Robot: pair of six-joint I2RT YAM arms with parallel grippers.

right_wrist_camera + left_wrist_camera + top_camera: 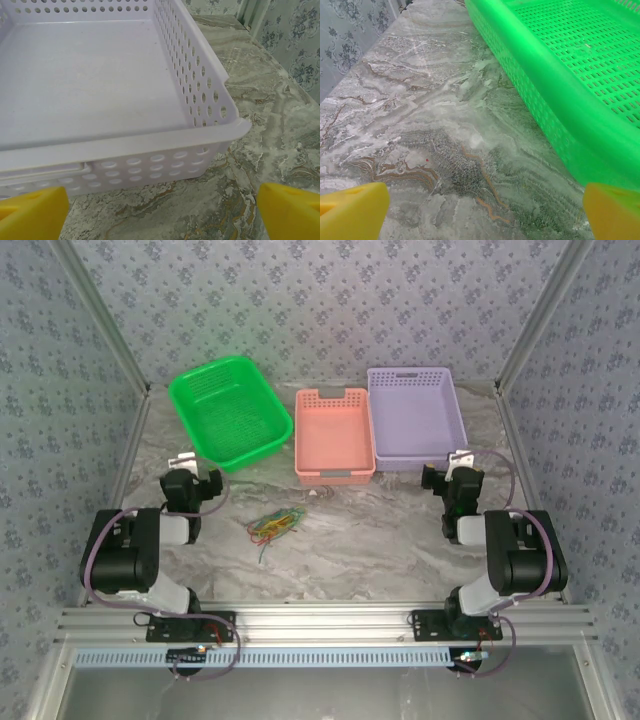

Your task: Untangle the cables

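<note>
Top external view: the cables (275, 525) are lying in one multicoloured tangle on the worktop (380, 540), left of its middle and nearer the near edge than the far one, touching no basket.
Baskets: a green basket (228, 405), a pink basket (333, 435) and a purple basket (413, 420) are sitting in a row along the far edge. The green one is lying at an angle toward the far left corner.
Left arm: the left gripper (195, 478) is pointing at the green basket's near corner, apart from the cables.
Left wrist view: yellow fingers (352, 212) are standing spread wide, pinching nothing, with bare worktop between them.
Right arm: the right gripper (452, 472) is facing the purple basket's near right corner, well apart from the cables.
Right wrist view: yellow fingers (292, 210) are standing spread wide, pinching nothing, just before the basket's wall.
</note>
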